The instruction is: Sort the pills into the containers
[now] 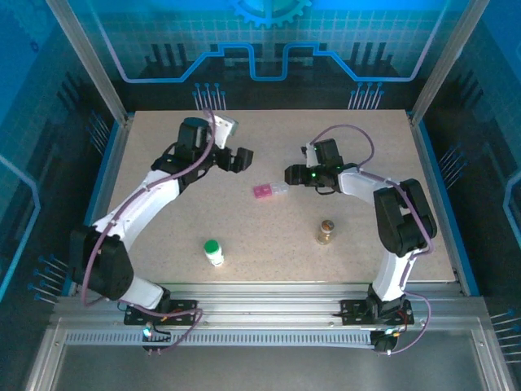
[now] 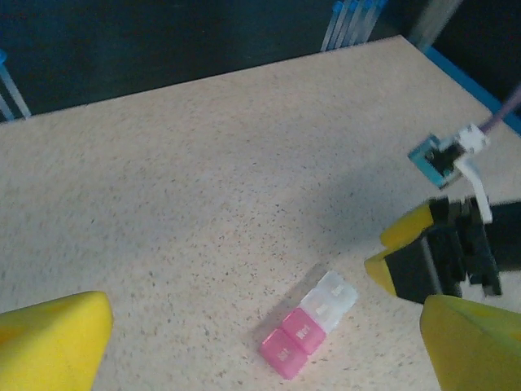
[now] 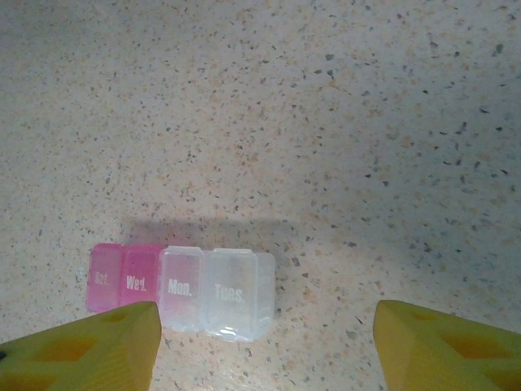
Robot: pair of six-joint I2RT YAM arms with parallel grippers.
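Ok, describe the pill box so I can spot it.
On the table, close to the left end effector and the right end effector, the pill box lies beyond the white bottle and the amber bottle. Unlike them it's a strip of four labelled cells, two pink, two clear.

speckled beige table, blue patterned walls

Soft, even overhead light brightens my desk, shadows stay faint, and my tool's yellow fingertips blur up close.
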